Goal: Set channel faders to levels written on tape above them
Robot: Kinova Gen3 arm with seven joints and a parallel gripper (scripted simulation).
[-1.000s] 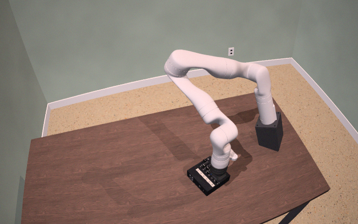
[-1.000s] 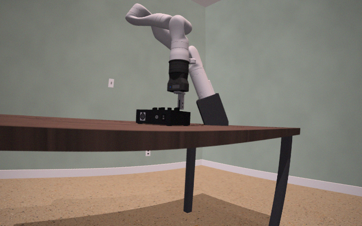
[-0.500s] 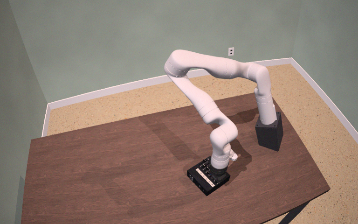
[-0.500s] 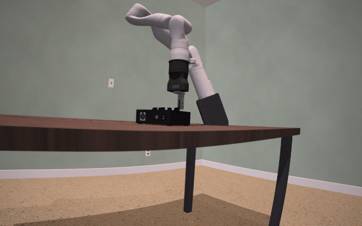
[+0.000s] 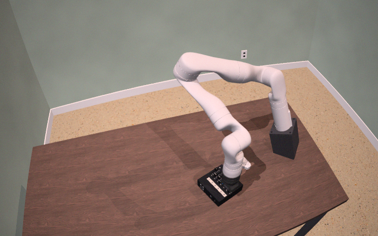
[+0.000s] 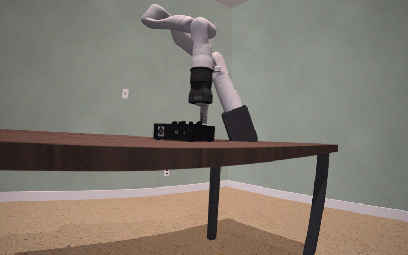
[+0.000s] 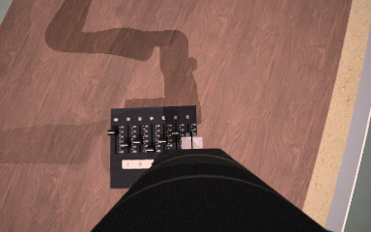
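Lighting desk: we see the black desk (image 5: 217, 198) (image 6: 203, 133) (image 7: 130, 180) standing on its feet on the brown table (image 5: 111, 166) (image 6: 270, 153) (image 7: 251, 72), near the arm's dark base (image 5: 284, 143) (image 6: 240, 124).
Contents of the desk: no lidded or hollow container shows to us; the housing carries a row of faders on top and a socket (image 6: 161, 131) in one side.
Faders: we find their caps at differing heights along the slots, one cap (image 7: 112, 131) at the end of the row away from the gripper; we cannot read their exact levels.
Tape: we see a pale strip (image 5: 216, 187) (image 7: 136, 164) along the top, its writing too small for us to read, and partly hidden in the wrist view.
Gripper: our gripper (image 6: 204, 122) (image 7: 190, 138) points down at the other end of the row; its jaws are closed together. We cannot tell whether the fingertips touch a cap.

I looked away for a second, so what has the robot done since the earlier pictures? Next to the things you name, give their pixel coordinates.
Nothing has visibly changed. The arm (image 5: 204, 101) (image 6: 201, 57) is still bent over the lighting desk (image 5: 215, 196) (image 6: 203, 133) (image 7: 118, 181), which sits where it was on the table (image 5: 111, 166) (image 6: 90, 158) (image 7: 271, 97).
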